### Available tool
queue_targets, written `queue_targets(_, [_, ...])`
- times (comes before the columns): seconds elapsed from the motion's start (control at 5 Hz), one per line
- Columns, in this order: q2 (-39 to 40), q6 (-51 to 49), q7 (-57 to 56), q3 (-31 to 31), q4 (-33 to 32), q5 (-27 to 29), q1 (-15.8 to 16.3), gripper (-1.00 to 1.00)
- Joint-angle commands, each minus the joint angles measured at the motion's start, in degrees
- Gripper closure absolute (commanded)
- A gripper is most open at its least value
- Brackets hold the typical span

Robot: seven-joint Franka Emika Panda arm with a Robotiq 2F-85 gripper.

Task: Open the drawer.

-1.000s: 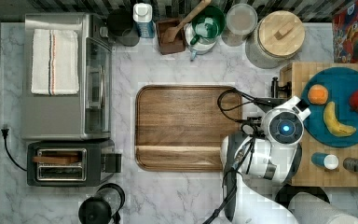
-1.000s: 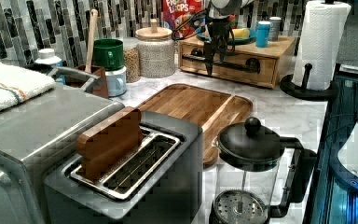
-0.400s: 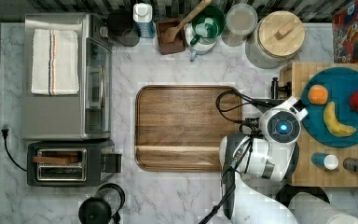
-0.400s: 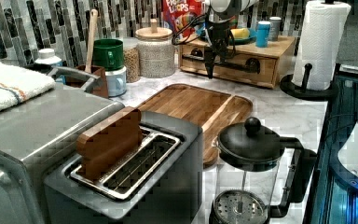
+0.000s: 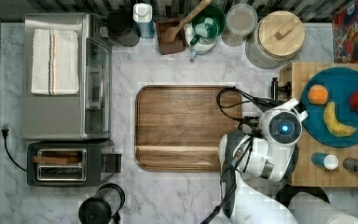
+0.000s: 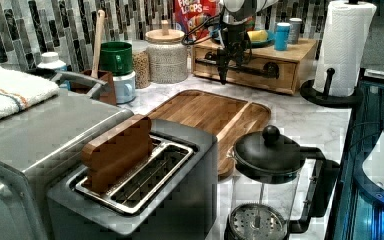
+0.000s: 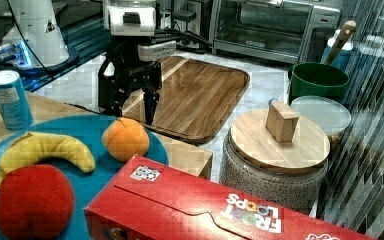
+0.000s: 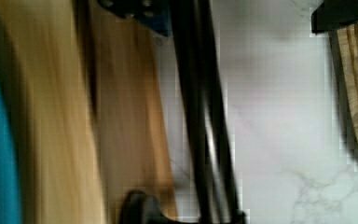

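Hanging tip-down over the drawer's front, the gripper (image 6: 223, 75) has its two fingers spread apart, one on each side of the long black bar handle (image 8: 200, 116). The drawer (image 6: 250, 67) sits shut in the light-wood box at the left view's far right of the counter, under the blue plate (image 5: 342, 107) of fruit, facing the walnut cutting board (image 5: 186, 127). The bar runs level across the drawer face, crosswise to the fingers' gap in the wrist view. Judging by this, closing on the bar and pulling straight toward the board should come next.
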Motion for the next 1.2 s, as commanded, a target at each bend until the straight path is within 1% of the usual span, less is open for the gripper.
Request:
queue_targets(0.2, [-2.6,5.3,11.5,5.2,-6.2,-1.2,8.9,-1.00])
queue_targets(0.4, [-2.1,7.6,12.8,6.3,-7.7,-0.2,9.7,-1.00])
queue_targets(0.6, [-3.1,6.9,17.1,5.9,-9.0,-1.2,13.0,-1.00])
queue_targets(0.8, [-3.6,6.4,17.1,8.1,-9.4,-0.6,12.6,-1.00])
queue_targets(1.0, [-3.1,6.3,20.5,7.6,-9.3,-2.9,14.2,-1.00])
queue_targets(1.2, [-4.0,5.5,21.5,10.4,-9.7,-3.7,12.2,-1.00])
